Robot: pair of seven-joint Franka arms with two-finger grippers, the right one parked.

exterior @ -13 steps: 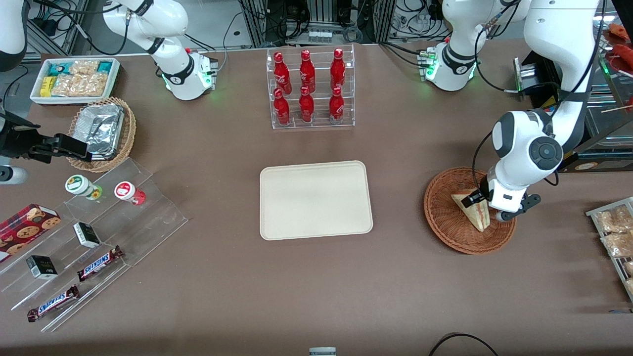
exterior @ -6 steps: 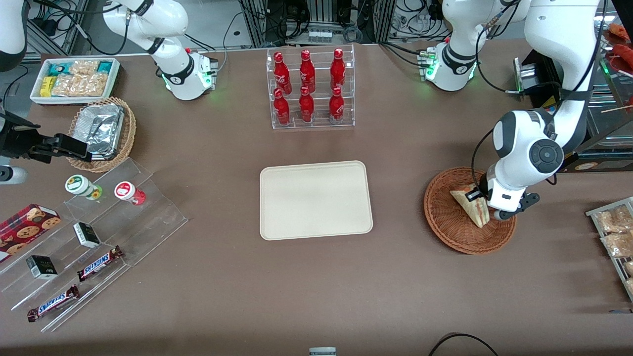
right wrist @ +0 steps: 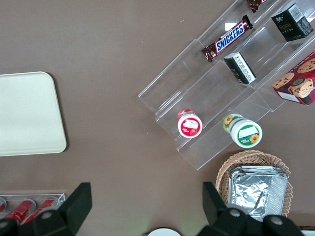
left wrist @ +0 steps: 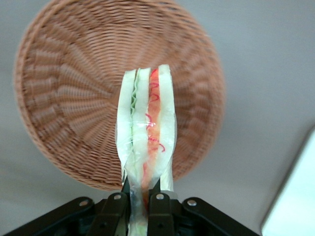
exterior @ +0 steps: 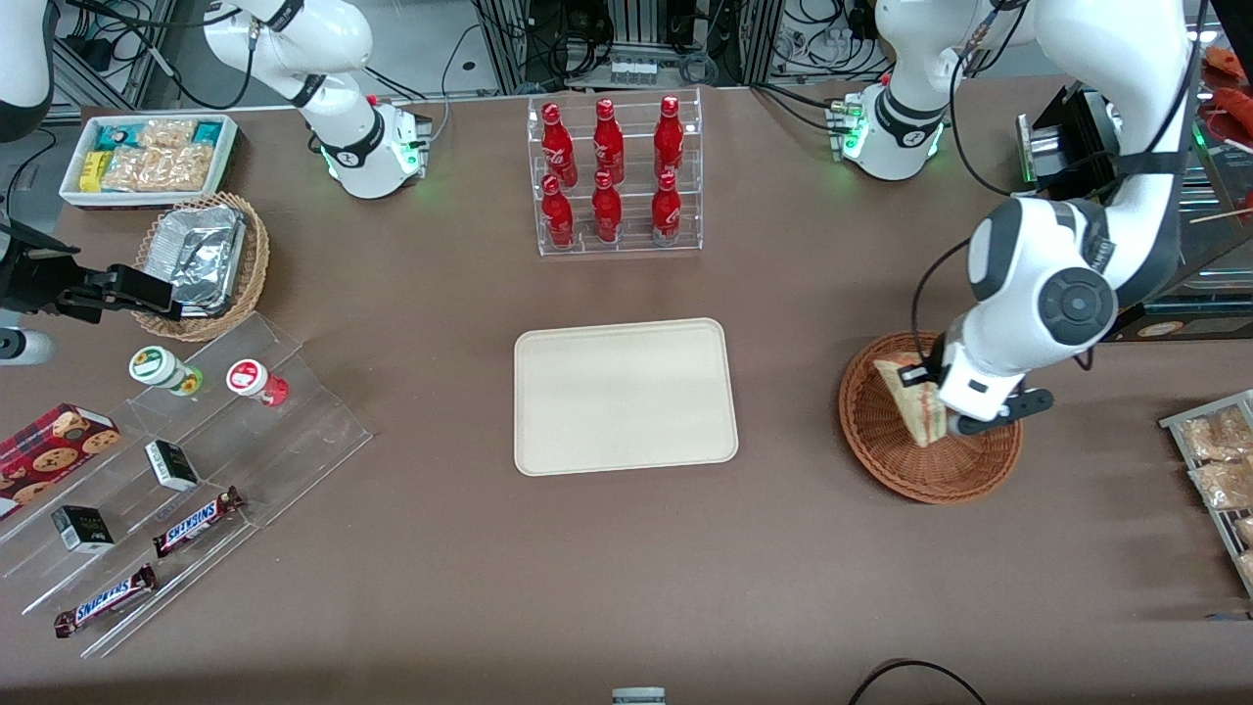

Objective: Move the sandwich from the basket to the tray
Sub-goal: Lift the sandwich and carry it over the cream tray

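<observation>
The sandwich [exterior: 907,400], a wrapped wedge of pale bread with red and green filling [left wrist: 146,128], hangs lifted above the reddish-brown wicker basket [exterior: 886,455]. My left gripper [exterior: 935,394] is shut on its narrow end, a black finger pressing each face of the wrap [left wrist: 141,199]. The basket [left wrist: 74,98] lies empty below the sandwich. The cream tray [exterior: 625,395] lies flat in the table's middle, empty, toward the parked arm's end from the basket; one corner of the tray [left wrist: 295,196] shows in the left wrist view.
A clear rack of red bottles [exterior: 612,176] stands farther from the front camera than the tray. Bagged snacks on a rack [exterior: 1219,460] lie at the working arm's end. A foil-filled tan basket [exterior: 204,262] and acrylic steps with snack bars [exterior: 186,460] sit at the parked arm's end.
The gripper has risen with the sandwich, lifting it off the basket floor and shifting it slightly toward the tray.
</observation>
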